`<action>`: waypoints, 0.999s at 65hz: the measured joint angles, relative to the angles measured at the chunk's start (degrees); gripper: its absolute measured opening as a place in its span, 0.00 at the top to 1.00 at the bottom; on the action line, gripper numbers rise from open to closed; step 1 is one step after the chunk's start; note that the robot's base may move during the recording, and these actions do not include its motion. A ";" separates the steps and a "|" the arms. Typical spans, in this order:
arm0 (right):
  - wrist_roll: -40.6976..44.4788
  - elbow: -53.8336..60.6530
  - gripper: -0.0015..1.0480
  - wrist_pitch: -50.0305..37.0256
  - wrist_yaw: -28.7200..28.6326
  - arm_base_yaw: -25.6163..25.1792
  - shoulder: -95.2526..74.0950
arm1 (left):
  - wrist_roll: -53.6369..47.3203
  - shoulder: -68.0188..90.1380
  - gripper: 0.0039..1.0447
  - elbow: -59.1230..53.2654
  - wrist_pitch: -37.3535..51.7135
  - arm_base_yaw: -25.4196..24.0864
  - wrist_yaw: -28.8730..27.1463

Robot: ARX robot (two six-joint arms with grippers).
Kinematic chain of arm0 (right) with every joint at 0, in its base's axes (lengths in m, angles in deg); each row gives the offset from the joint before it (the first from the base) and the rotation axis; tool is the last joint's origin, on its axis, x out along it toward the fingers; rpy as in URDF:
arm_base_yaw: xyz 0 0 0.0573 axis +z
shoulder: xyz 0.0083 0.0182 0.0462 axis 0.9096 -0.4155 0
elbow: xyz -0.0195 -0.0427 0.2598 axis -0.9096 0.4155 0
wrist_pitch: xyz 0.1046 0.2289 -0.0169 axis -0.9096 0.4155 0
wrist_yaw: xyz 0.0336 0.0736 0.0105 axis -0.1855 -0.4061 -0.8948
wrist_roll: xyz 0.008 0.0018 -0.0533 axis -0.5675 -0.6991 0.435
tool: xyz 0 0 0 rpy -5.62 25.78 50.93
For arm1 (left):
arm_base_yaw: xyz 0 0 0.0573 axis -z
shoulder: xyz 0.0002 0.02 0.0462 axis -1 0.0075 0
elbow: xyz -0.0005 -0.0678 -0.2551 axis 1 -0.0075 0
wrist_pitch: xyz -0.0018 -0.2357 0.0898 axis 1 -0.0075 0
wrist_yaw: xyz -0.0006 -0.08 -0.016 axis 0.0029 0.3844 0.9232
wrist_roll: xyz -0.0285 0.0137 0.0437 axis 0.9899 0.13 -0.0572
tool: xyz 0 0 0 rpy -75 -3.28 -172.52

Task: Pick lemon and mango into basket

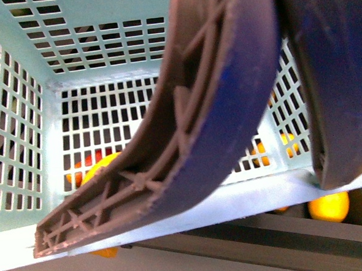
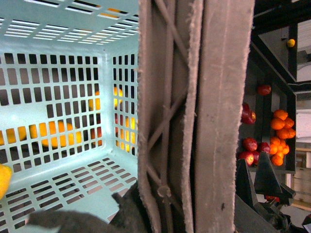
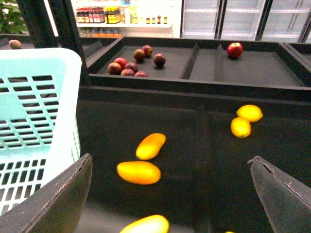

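Observation:
The teal slotted basket (image 1: 20,121) fills the front view, with its brown handles (image 1: 216,109) hanging close to the camera. My left gripper (image 2: 192,208) is shut on the basket's handle (image 2: 194,116), beside the basket (image 2: 58,73). A bit of yellow fruit (image 2: 4,180) shows over the basket floor; which fruit it is I cannot tell. My right gripper (image 3: 170,159) hangs open above a dark shelf, holding nothing. Under it lie three mangoes (image 3: 150,145) (image 3: 139,172) (image 3: 146,224). Two lemons (image 3: 250,112) (image 3: 240,127) rest further off, past a divider. The basket (image 3: 34,111) stands beside the mangoes.
Raised dividers (image 3: 197,141) split the dark shelf into bins. Dark red fruits (image 3: 129,65) and a red apple (image 3: 234,49) lie in the bins behind. Red and orange fruits (image 2: 279,131) sit on shelves beside the left arm. More yellow fruit (image 1: 328,206) shows below the basket.

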 joint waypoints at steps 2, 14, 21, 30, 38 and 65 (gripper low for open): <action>0.00 0.11 0.08 0.02 0.00 0.00 -0.07 | -0.11 0.02 0.86 0.00 0.00 -0.04 -0.31; 0.02 0.11 0.08 0.02 -0.04 0.00 0.13 | -0.22 0.02 0.86 0.00 0.00 -0.15 0.00; 0.02 0.11 0.08 0.04 -0.35 0.00 -0.15 | -0.28 0.04 0.86 0.00 0.00 -0.33 0.15; 0.02 0.09 0.08 0.04 -0.35 0.00 -0.04 | -0.50 0.02 0.86 0.00 0.00 -0.83 -0.83; -9.60 -6.84 0.08 19.26 15.41 1.70 -2.10 | -0.85 0.13 0.86 0.00 -0.02 -0.81 -0.72; -45.03 -22.47 0.08 39.76 9.49 -17.03 -33.11 | -0.17 0.20 0.86 0.00 0.00 -0.02 0.81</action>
